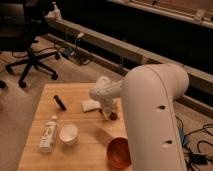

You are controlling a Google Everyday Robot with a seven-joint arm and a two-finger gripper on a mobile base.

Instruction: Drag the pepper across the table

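Note:
The pepper (pixel 114 116) is a small dark red shape lying on the light wooden table (pixel 82 154), toward its right side. My gripper (pixel 108 113) hangs from the white wrist and points down, holding the pepper between its fingers. The big white arm (pixel 152 110) fills the right of the view and hides the table's right edge.
A white flat pad (pixel 91 105) lies just left of the gripper. A black oblong bar (pixel 60 102) lies at the far left. A white bottle (pixel 48 134) lies on its side beside a white cup (pixel 69 134). An orange-red bowl (pixel 120 152) stands at the front right. An office chair (pixel 25 45) stands beyond the table.

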